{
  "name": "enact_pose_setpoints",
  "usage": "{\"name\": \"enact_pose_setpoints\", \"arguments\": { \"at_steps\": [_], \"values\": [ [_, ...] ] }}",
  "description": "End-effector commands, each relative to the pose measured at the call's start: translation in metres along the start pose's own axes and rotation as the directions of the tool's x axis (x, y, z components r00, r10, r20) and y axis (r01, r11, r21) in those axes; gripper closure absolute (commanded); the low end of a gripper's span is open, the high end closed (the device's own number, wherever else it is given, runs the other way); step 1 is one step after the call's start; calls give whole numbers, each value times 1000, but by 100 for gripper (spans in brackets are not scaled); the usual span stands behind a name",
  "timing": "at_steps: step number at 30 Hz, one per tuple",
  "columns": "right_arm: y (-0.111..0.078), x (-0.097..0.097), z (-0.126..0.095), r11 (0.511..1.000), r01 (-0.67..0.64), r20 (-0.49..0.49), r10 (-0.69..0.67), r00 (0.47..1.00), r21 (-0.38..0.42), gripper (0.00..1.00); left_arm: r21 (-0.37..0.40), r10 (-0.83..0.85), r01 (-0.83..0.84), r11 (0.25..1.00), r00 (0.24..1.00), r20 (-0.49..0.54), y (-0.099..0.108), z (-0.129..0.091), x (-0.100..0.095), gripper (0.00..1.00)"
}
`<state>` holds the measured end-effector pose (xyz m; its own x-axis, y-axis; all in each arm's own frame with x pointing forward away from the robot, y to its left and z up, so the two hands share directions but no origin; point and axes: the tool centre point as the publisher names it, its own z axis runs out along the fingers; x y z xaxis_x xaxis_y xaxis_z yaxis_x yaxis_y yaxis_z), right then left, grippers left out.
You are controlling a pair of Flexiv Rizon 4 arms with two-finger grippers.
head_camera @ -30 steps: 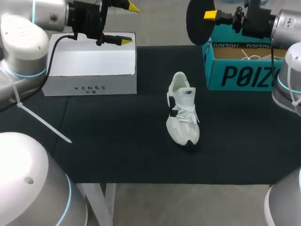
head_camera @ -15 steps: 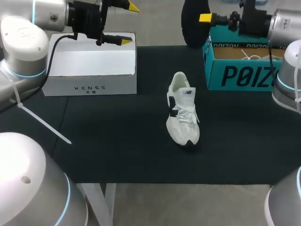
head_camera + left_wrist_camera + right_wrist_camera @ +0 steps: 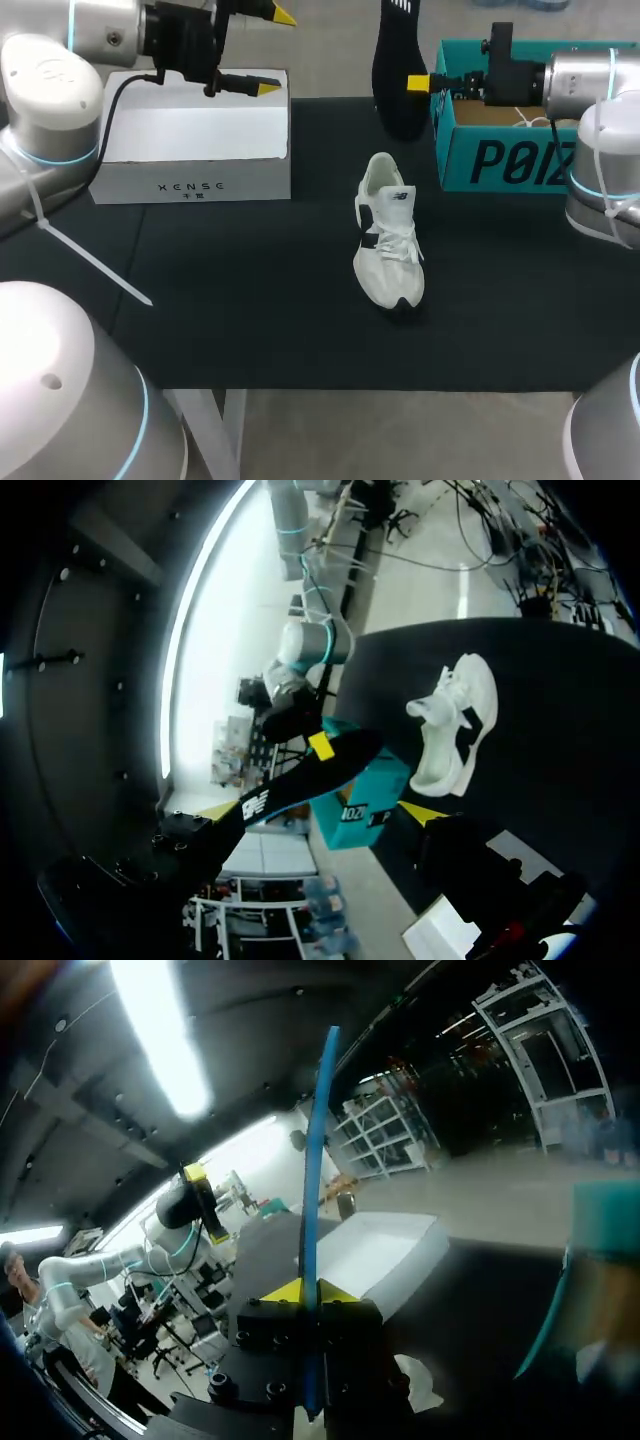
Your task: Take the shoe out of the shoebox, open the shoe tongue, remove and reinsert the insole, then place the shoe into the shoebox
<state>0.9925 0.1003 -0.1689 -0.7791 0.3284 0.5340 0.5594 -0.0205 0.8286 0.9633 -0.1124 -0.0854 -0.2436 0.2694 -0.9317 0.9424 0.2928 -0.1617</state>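
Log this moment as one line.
left gripper: open, over white box | right gripper: shut on insole, beside teal shoebox | shoe: upright on table, insole out

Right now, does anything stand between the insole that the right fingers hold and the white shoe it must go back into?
Nothing visible does. The right gripper holds the insole upright beside the teal shoebox; the shoe lies apart on the table, with no object between them.
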Motion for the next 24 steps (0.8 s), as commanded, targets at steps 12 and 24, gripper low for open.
{"name": "enact_pose_setpoints", "arguments": {
  "at_steps": [12, 24],
  "values": [
    [-52, -13, 9, 994, 20, 186, -40, 982, 107, 100, -1, 1, -1, 1000, 1000, -4, -1, 0, 0, 0],
    [-70, -21, 15, 990, 4, 222, -36, 974, 139, 100, -1, 1, -1, 1000, 1000, -4, -1, 0, 0, 0]
  ]
}}
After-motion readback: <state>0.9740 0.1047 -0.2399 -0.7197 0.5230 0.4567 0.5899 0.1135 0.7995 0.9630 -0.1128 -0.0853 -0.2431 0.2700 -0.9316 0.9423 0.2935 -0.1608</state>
